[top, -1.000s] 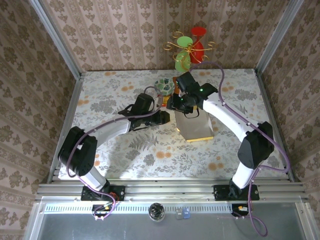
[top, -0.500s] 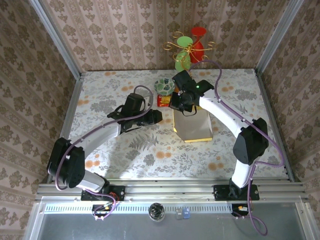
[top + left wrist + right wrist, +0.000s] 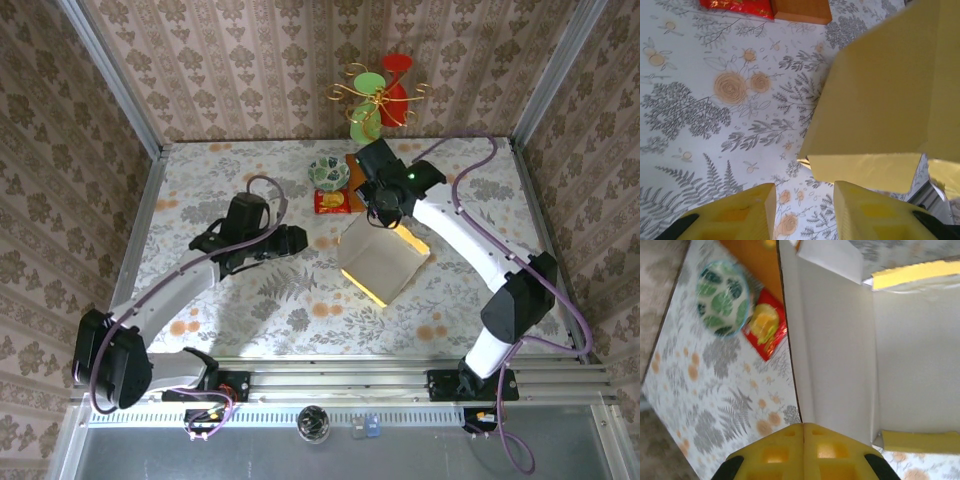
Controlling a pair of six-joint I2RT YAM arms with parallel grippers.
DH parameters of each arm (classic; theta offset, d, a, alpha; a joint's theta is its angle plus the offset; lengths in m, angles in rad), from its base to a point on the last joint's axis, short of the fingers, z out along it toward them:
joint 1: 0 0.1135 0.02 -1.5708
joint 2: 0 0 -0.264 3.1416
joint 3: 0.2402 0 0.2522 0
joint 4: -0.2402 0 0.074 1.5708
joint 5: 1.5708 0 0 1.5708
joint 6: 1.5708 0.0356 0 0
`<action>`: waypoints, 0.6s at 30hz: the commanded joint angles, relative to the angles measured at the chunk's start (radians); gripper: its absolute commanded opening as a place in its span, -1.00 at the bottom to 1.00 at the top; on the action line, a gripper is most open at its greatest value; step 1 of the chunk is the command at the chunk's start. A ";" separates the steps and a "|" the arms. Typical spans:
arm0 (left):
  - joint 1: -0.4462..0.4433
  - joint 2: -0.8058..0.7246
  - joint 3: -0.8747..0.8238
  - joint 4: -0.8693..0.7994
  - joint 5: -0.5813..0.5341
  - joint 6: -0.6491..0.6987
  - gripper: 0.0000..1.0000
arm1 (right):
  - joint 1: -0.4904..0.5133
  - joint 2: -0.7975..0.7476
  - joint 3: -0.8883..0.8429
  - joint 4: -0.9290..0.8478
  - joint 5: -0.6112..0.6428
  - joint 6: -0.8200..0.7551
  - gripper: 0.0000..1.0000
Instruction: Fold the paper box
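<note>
The paper box [image 3: 385, 262] is a shallow open tray, yellow outside and white inside, sitting turned diagonally right of the table's centre. My right gripper [image 3: 384, 218] is at the box's far corner. In the right wrist view its fingers [image 3: 803, 426] are shut on the thin upper edge of a white side wall [image 3: 840, 340]. My left gripper [image 3: 296, 240] hangs open to the left of the box, apart from it. In the left wrist view its two yellow fingers [image 3: 802, 200] stand apart over bare tablecloth, with the box's yellow outer wall [image 3: 880, 100] just ahead and to the right.
A green leaf-patterned bowl [image 3: 328, 172], a small red packet [image 3: 332, 201] and an orange-brown board [image 3: 355, 165] lie behind the box near the back. Green and red ornaments [image 3: 380, 100] stand at the back wall. Metal frame rails run along the table's sides.
The left arm has drawn back to the left, away from the box. The right gripper has swung the box from square-on to a diagonal position and shifted slightly right.
</note>
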 commanded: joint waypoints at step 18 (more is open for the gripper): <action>0.045 -0.214 -0.101 -0.230 0.117 0.126 -0.27 | 0.039 0.265 0.348 -0.323 0.146 0.823 -1.00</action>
